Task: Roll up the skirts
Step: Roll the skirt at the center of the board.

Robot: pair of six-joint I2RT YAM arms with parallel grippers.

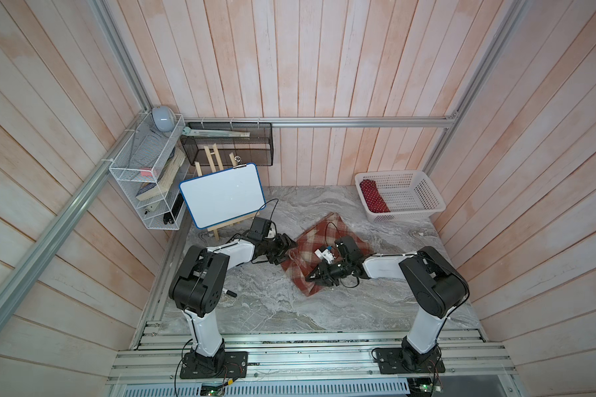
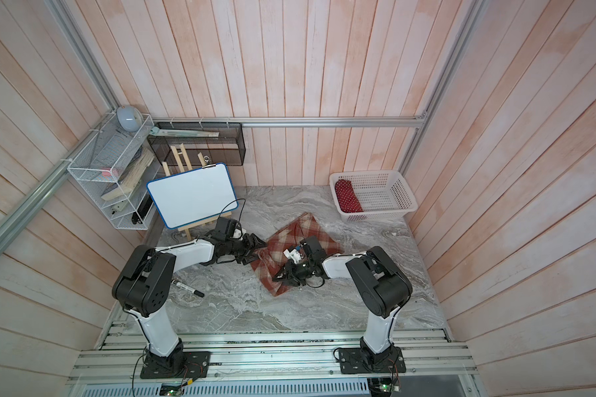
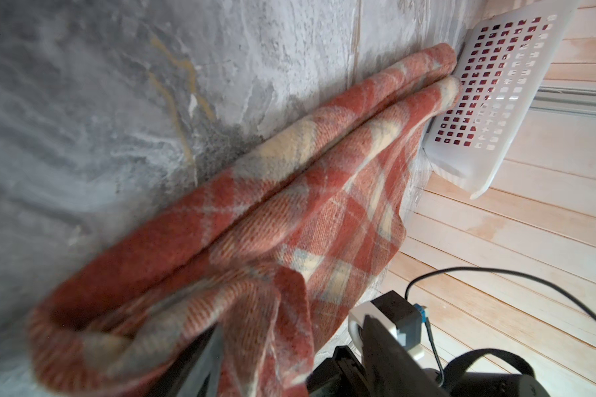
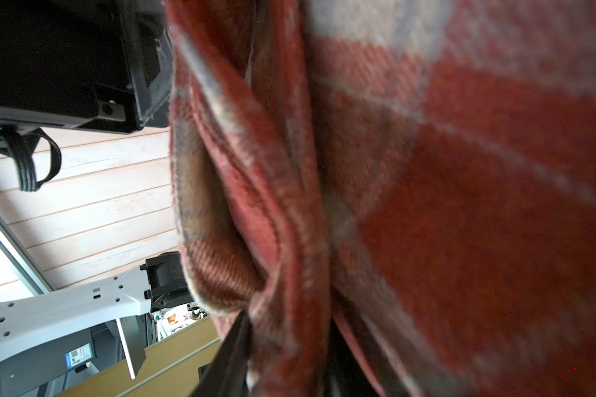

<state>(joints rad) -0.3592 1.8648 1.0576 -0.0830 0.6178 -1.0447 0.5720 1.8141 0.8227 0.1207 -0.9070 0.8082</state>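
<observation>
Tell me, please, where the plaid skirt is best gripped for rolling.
Probably the thick folded edge of the skirt, coming in low along the table from the robot's left: it bulges up in a loop the fingers can straddle, while the rest lies flat.

One plaid skirt [image 1: 310,240] and one black marker [image 2: 188,288] lie on the one desk [image 1: 255,302], and at the far right stands one white basket [image 1: 412,201] holding one red dotted roll of cloth [image 1: 374,196]. At the far left are one whiteboard [image 1: 221,194] on one wooden easel [image 1: 210,156], one white wire rack [image 1: 131,172] topped by one pale dome [image 1: 162,118], and one black mesh shelf [image 1: 255,151]. There are two arms, the left arm [image 1: 234,256] and the right arm [image 1: 381,266], and two pincers, the left pincer [image 1: 288,244] and the right pincer [image 1: 309,276]
</observation>
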